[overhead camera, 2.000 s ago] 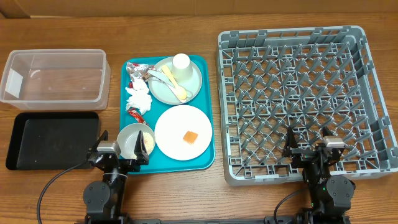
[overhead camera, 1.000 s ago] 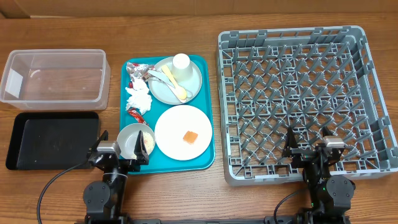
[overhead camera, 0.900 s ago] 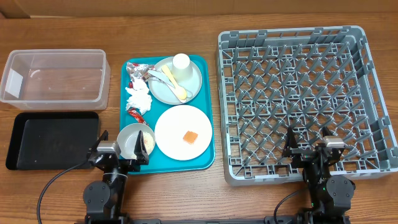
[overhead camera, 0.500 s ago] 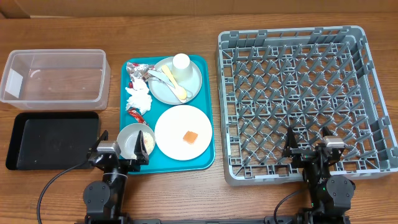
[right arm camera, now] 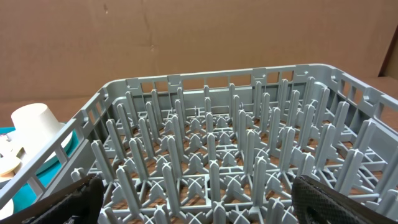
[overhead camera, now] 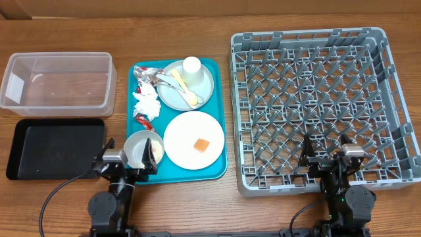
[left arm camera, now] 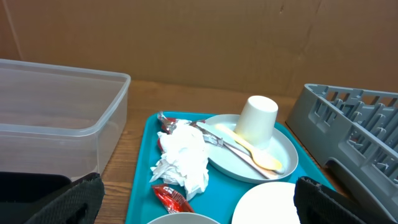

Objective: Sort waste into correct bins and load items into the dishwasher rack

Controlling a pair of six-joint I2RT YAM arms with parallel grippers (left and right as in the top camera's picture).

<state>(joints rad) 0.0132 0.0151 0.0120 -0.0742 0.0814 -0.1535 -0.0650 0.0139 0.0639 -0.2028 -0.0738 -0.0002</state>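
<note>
On the teal tray [overhead camera: 217, 118] lie a foil wrapper [overhead camera: 141, 74], a crumpled napkin [overhead camera: 146, 103], a red packet [overhead camera: 143, 122] and a white bowl [overhead camera: 139, 146] holding rice [overhead camera: 157, 152]. A grey-green plate [overhead camera: 204, 89] carries an upturned cup [overhead camera: 191, 66], a yellow spoon [overhead camera: 185, 91] and a fork [overhead camera: 166, 81]. An orange cube [overhead camera: 200, 145] sits on the pale plate [overhead camera: 184, 131]. My left gripper [overhead camera: 126, 161] stands open at the tray's near edge by the bowl. My right gripper [overhead camera: 327, 158] stands open over the dishwasher rack's [overhead camera: 322, 99] near edge. Both hold nothing.
A clear tub [overhead camera: 56, 82] and a black tray [overhead camera: 56, 146] sit left of the teal tray. The left wrist view shows the napkin [left arm camera: 185, 158], the red packet [left arm camera: 171, 198], the cup [left arm camera: 258, 121] and the tub [left arm camera: 56, 118]. Rack pegs [right arm camera: 236, 149] fill the right wrist view.
</note>
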